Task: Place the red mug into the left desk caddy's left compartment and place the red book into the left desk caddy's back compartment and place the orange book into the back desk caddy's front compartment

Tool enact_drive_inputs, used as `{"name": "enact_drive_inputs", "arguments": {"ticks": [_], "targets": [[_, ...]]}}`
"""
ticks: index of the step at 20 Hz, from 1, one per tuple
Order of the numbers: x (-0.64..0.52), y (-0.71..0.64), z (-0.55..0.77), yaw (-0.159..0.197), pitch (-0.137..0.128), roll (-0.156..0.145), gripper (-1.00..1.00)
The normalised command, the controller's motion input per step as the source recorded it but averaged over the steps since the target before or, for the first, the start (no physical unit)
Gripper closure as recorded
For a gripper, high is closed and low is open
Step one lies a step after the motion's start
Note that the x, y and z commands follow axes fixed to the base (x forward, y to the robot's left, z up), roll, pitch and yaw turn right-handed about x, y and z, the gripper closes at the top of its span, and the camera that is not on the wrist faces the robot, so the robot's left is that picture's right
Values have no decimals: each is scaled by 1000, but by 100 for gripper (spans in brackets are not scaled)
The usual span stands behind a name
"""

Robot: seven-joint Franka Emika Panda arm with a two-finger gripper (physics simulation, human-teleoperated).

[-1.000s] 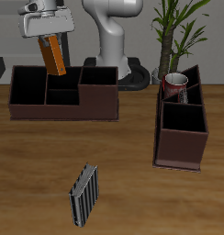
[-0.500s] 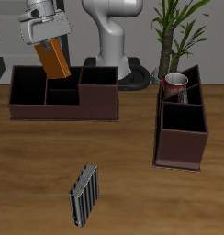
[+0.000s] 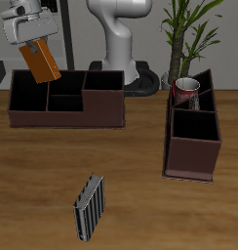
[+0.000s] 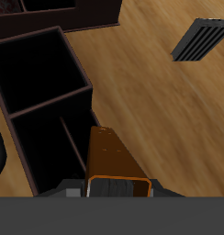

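Stiffness is the orange book's (image 3: pixel 41 62) main handling trait: a small hardcover that should not flex, light enough for a two-finger pinch, though its smooth covers could let it swivel about the contact point. The tool (image 3: pixel 27 33) is closed on the book's upper end, jaws pressed against the two flat covers, and the book hangs tilted beneath it, up in the air above the back desk caddy's (image 3: pixel 66 98) end cell, touching nothing else. In the wrist view the book (image 4: pixel 114 156) juts out from the tool over the caddy's dark cells. Holding it near one end leaves a long free length to slot down, but a tilted book may catch a divider on the way into the small front compartment (image 3: pixel 65 101), so squaring it upright first seems wise. The red mug (image 3: pixel 186 91) already sits in the right desk caddy. A striped book (image 3: pixel 89 206) lies on the desk (image 3: pixel 33 186).
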Motion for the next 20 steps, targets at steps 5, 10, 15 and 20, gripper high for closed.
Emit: {"name": "enact_drive_inputs", "arguments": {"ticks": [5, 10, 15, 20], "targets": [[156, 0, 37, 144, -33, -68, 100], [91, 76, 50, 92, 13, -1, 100], [90, 58, -118, 2, 115, -33, 100], [83, 65, -77, 68, 102, -71, 100]]}}
